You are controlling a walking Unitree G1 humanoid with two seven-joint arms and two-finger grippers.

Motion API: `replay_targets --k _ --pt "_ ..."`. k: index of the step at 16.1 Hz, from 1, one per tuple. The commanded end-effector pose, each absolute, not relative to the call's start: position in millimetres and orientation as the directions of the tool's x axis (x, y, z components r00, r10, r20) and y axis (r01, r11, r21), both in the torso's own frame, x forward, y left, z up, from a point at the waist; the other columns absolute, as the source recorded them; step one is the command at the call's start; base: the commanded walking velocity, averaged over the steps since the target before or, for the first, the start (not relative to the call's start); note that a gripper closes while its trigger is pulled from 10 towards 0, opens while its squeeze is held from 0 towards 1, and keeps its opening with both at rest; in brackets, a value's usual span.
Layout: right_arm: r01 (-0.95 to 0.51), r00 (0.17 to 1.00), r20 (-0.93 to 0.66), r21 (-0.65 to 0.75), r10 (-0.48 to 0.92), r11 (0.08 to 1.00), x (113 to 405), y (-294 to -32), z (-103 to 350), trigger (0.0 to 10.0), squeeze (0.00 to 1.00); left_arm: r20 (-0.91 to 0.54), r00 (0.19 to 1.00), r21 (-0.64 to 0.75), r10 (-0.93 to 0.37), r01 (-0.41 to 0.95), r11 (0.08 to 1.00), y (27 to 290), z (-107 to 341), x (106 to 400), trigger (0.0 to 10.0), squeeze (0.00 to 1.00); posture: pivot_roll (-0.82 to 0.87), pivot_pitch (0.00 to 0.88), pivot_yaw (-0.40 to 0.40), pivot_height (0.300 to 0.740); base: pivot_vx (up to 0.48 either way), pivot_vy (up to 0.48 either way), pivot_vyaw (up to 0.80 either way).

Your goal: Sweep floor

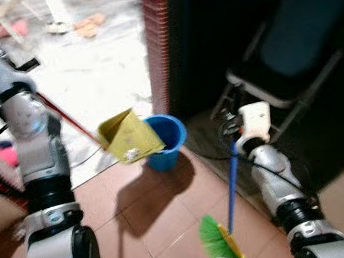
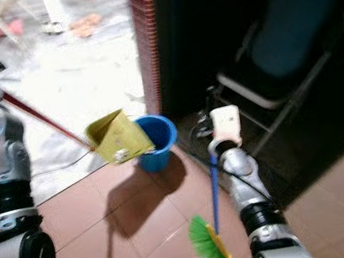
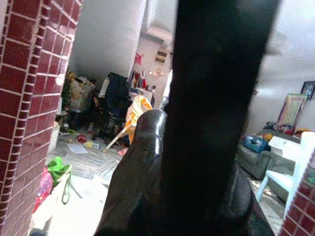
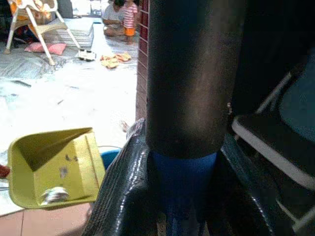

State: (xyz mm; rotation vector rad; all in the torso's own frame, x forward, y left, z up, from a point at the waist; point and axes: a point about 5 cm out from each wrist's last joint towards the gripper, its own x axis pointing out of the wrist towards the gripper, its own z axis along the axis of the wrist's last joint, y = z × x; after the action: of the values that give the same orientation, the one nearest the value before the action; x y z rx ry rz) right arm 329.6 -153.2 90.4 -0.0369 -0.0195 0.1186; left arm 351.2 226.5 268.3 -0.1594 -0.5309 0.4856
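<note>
Head views
Dustpan: the yellow dustpan (image 1: 129, 137) hangs tilted above the blue bucket (image 1: 167, 140), its mouth toward the bucket's rim, a pale scrap of dirt lying in its lower corner.
Dustpan handle: a red handle (image 1: 68, 121) runs from the pan up toward the raised left arm.
Broom: the broom (image 1: 231, 188) stands nearly upright on the tiled floor (image 1: 166, 226), blue shaft up, green bristles at the bottom.
Right tool (image 1: 232, 134): at the top of the blue shaft, in front of a folding chair (image 1: 290, 54) in a dark space.
Brick pillar (image 1: 158, 41): just behind the bucket.

Left wrist view
Left tool (image 3: 192, 162): fingers clamped on a dark shaft, which crosses close to the lens; a cluttered room lies beyond.

Right wrist view
Right tool: fingers (image 4: 120, 196) closed on the broom shaft, dark grip above, blue below.
Dustpan: beside it, with the bucket's rim just behind.
People: one sits far back on the floor, a child standing alongside.
</note>
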Motion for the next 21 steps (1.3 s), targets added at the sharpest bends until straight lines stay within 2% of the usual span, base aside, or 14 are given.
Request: replay_targets --k 1,13,18,21 --pt "-0.138 0.988 0.072 -0.022 0.14 0.99 334 -144 103 10.0 0.0 0.551 0.68 -0.305 0.485 -0.377 0.875 226 298 345 10.0 0.0 0.0 0.021 -0.039 0.74 0.416 0.0 0.0" --pt "-0.141 0.988 0.063 -0.021 0.142 0.99 334 -143 101 10.0 0.0 0.543 0.705 -0.28 0.457 -0.361 0.89 220 293 347 10.0 0.0 0.0 0.023 -0.038 0.74 0.454 0.0 0.0" --pt "-0.145 0.988 0.049 -0.021 0.146 0.989 336 -142 100 10.0 0.0 0.54 0.728 -0.265 0.423 -0.329 0.906 215 290 349 10.0 0.0 0.0 0.019 -0.04 0.74 0.0 0.0 0.0" --pt "-0.138 0.99 0.028 -0.017 0.138 0.99 337 -143 98 10.0 0.0 0.537 0.732 -0.266 0.419 -0.324 0.908 214 289 350 10.0 0.0 0.01 0.011 -0.042 0.74 0.0 0.0 -0.8"
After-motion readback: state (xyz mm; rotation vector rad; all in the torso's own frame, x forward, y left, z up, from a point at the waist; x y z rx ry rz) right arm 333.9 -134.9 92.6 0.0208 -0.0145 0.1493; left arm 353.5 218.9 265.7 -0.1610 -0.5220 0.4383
